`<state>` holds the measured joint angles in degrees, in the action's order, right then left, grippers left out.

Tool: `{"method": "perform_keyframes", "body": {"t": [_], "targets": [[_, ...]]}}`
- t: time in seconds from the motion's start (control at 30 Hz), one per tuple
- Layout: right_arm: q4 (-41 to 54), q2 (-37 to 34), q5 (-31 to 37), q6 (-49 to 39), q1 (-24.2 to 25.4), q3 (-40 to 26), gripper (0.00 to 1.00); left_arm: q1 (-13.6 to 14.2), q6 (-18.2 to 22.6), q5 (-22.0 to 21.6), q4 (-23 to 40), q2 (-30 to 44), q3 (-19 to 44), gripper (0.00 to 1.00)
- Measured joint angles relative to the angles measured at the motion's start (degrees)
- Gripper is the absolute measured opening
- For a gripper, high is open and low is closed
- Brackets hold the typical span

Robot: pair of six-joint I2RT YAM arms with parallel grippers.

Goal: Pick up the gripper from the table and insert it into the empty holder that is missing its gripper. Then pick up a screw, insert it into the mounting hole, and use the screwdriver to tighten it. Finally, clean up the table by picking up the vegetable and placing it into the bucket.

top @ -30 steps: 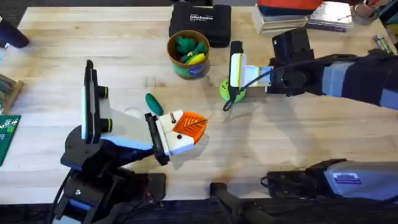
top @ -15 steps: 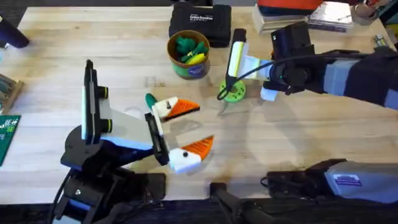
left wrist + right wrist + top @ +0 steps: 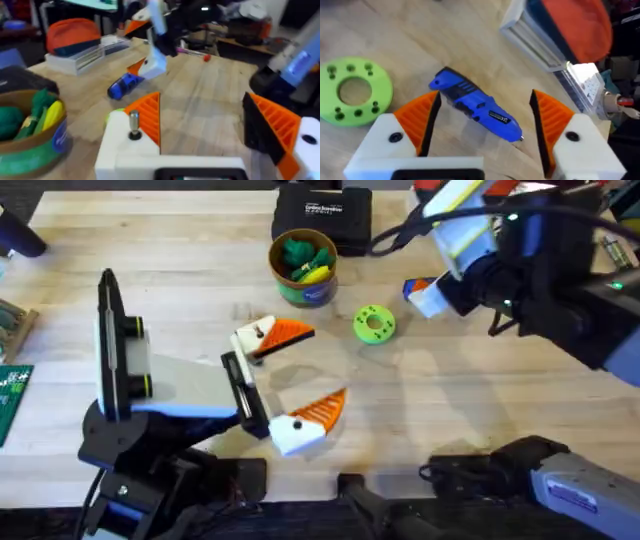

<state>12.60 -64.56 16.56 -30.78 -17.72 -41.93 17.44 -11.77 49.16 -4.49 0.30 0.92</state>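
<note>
lying mostly hidden under the right arm in the overhead view, the screwdriver shows just a blue sliver beside the white finger block; the right wrist view gives it whole, flat on the wood, tip pointing away from the lime disc. the right gripper hovers over it with fingers spread wide, one on each side of the handle, touching nothing. that arm rises close under the camera at the upper right, big and dark, cutting off the clutter along the far edge. the left gripper sits near the table's middle, fingers spread and empty, its arm reaching in from the lower left. the holder cannot be made out; whether its bracket is filled cannot be told. the loose gripper cannot be made out apart from the robot's own fingers. the bucket stands near the far edge by a black case, with green and yellow toys inside; the dark vegetable is hard to pick out. the disc lies between the two grippers, apart from both. bare wood lies open across the right front of the table.
</note>
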Motion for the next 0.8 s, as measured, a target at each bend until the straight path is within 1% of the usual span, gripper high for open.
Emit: {"method": "perform_keyframes", "body": {"t": [0.07,0.1,0.2,0.27,0.33,0.43,0.47,0.6,0.67,0.8], "targets": [[0.09,2.84,-0.42,2.32,0.0,0.0,0.993,-0.01,-3.31,-4.05,4.89,0.02,1.55,0.986],[0.13,6.38,-0.86,4.69,0.0,0.0,0.994,-0.01,-6.61,-10.72,15.43,0.66,6.35,0.986],[0.11,8.89,-1.2,5.96,0.0,0.0,0.994,-0.01,-8.5,-17.26,26.0,4.07,14.4,0.986],[0.12,9.8,-1.25,6.48,0.0,0.0,0.994,-0.01,-9.14,-21.94,33.91,8.06,21.13,0.986],[0.17,10.27,-1.25,6.81,0.0,0.0,0.994,-0.01,-9.66,-26.22,39.69,12.97,27.14,0.986],[0.25,10.33,-1.27,7.03,0.0,0.0,0.994,-0.01,-9.86,-31.68,45.86,20.73,34.22,0.986],[0.31,10.35,-1.27,7.03,0.0,0.0,0.994,-0.01,-9.91,-33.81,48.19,24.38,36.9,0.986],[0.31,10.35,-1.27,7.05,0.0,0.0,0.994,-0.01,-9.96,-40.02,55.42,36.87,43.76,0.985],[0.29,10.33,-1.27,7.05,0.0,0.0,0.994,-0.03,-9.97,-41.78,57.96,42.71,45.62,0.985],[0.31,10.33,-1.27,7.2,0.0,0.0,0.994,-0.56,-10.17,-43.23,57.9,52.43,46.24,0.985]]}}
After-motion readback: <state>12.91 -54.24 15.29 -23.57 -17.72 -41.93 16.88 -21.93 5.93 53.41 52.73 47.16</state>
